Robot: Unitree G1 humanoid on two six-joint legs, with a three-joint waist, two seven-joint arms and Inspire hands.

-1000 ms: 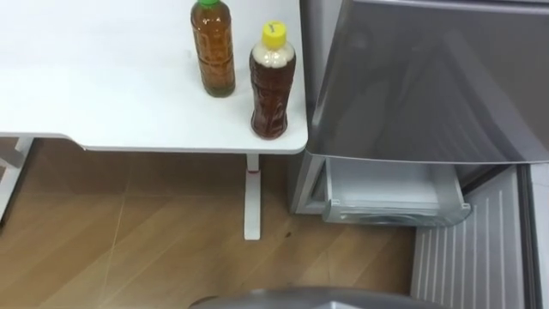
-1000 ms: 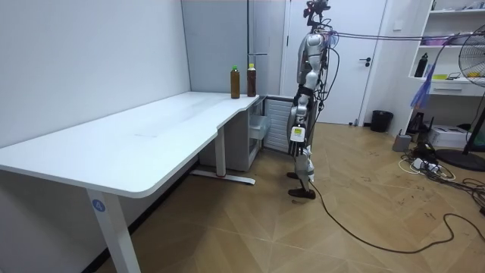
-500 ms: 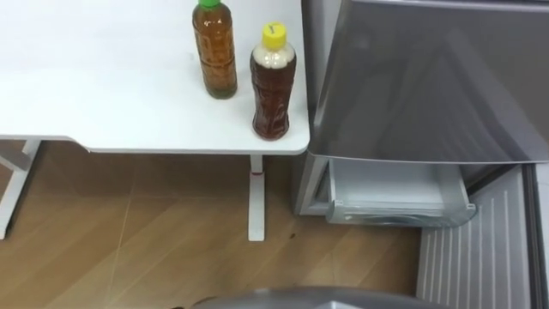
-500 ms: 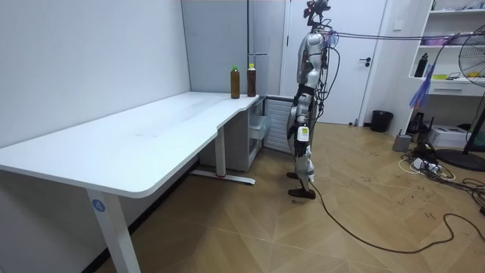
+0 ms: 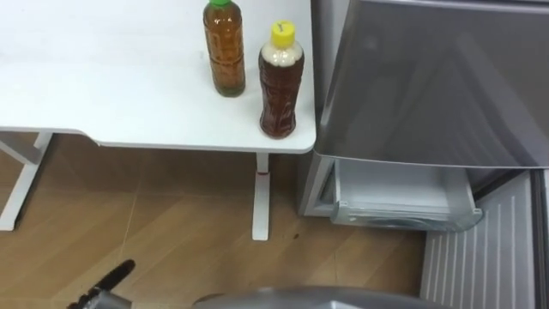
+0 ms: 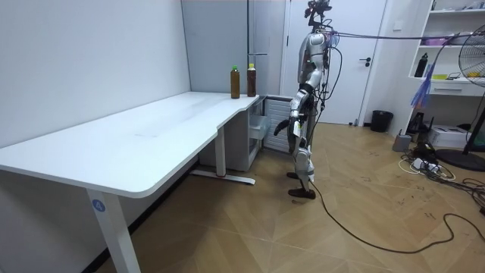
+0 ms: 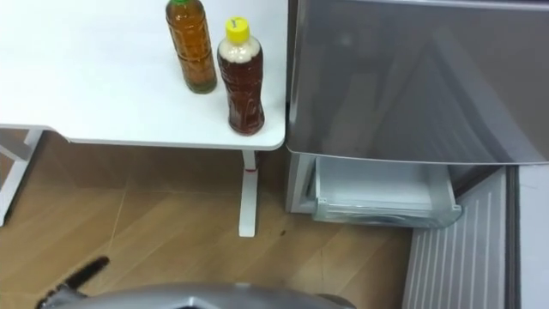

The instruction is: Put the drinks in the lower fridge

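Two drinks stand at the white table's [image 5: 103, 86] near right corner: a green-capped bottle [image 5: 224, 47] of amber tea and, to its right and closer to the edge, a yellow-capped bottle [image 5: 281, 81] of darker tea. Right of the table is the grey fridge [image 5: 429, 77], with its lower drawer [image 5: 399, 193] pulled out and bare inside. My left hand [image 5: 107, 287] rises into the lower left corner with a straight finger, low over the floor, well short of the bottles and holding nothing. In the room view I stand facing the fridge, left hand [image 6: 282, 127] lifted forward.
The lower fridge door [image 5: 480, 257], ribbed on its inner face, stands open at the lower right. A white table leg [image 5: 261, 197] drops to the wooden floor just left of the drawer. Another leg [image 5: 21, 184] stands at the far left.
My left arm has lifted forward from my side and its hand has come into the lower left corner. The eye view has shifted slightly; the bottles have not moved.
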